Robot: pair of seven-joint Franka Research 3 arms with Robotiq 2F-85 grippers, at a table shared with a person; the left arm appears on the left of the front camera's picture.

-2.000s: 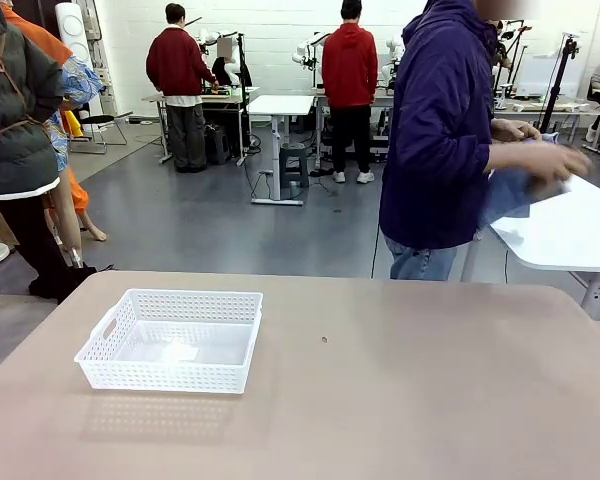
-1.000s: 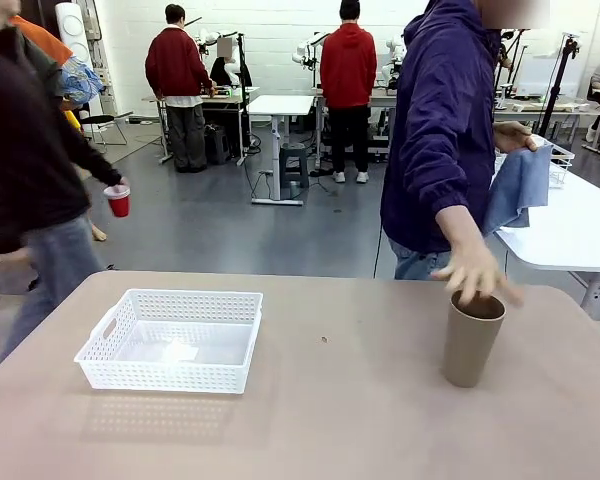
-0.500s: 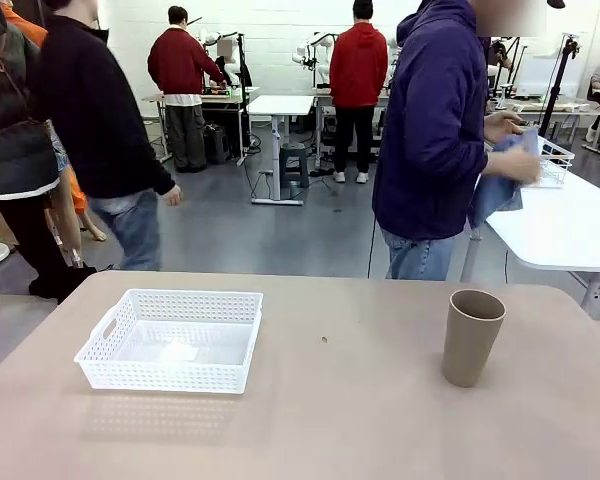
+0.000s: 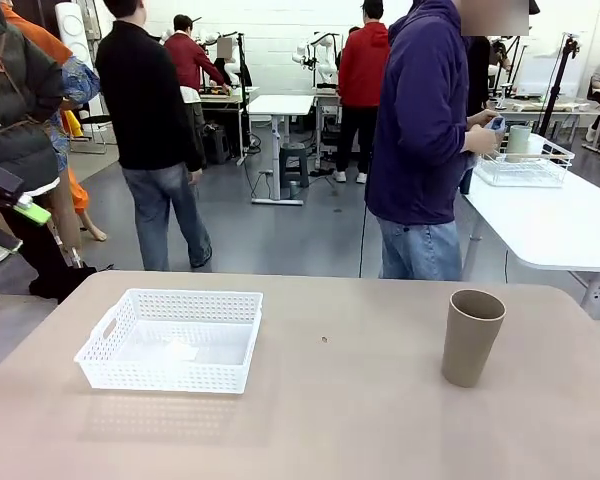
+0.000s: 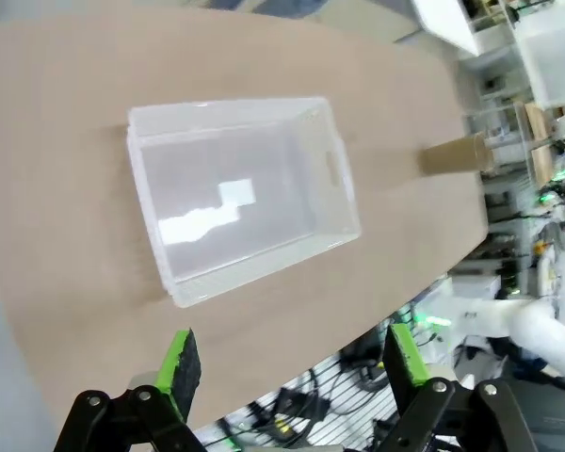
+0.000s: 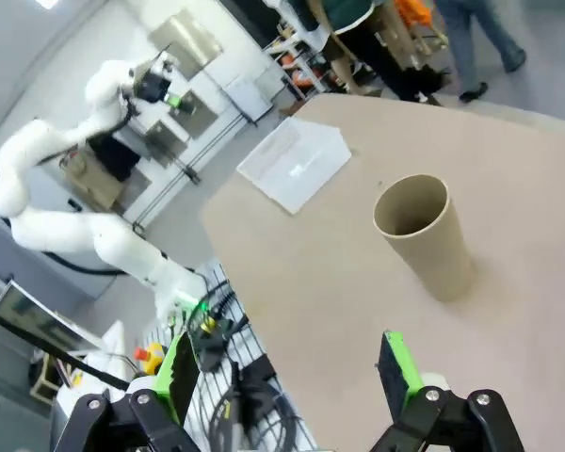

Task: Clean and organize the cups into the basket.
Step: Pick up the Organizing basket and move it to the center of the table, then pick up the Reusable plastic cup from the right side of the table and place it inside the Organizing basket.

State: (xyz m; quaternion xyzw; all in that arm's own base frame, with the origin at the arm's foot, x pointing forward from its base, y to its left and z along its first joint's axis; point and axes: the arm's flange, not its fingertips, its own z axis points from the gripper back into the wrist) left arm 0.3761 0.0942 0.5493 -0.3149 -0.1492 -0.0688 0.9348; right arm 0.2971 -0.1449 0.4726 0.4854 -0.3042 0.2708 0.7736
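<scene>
One tan-brown cup (image 4: 472, 337) stands upright at the table's right side, mouth up, with nothing touching it. The white lattice basket (image 4: 190, 296) sits empty at the left. A pale mint cup (image 4: 519, 140) stands in a wire basket on the white side table, by the person's hands. My left gripper (image 5: 294, 358) hangs open high to the left of the basket (image 5: 226, 105), with the tan cup (image 5: 455, 155) far off. My right gripper (image 6: 287, 367) is open above the table's edge, short of the tan cup (image 6: 424, 235), and the basket (image 6: 297, 162) lies beyond.
The person in a dark blue hoodie (image 4: 425, 120) stands at the far edge, turned to the white side table (image 4: 560, 230). The wire basket (image 4: 525, 168) sits on it. Other people walk behind. A wide bare stretch of table separates basket and cup.
Earlier the person's hand was on the tan cup; it has let go and the person has turned to the side table. A passer-by crossed behind.
</scene>
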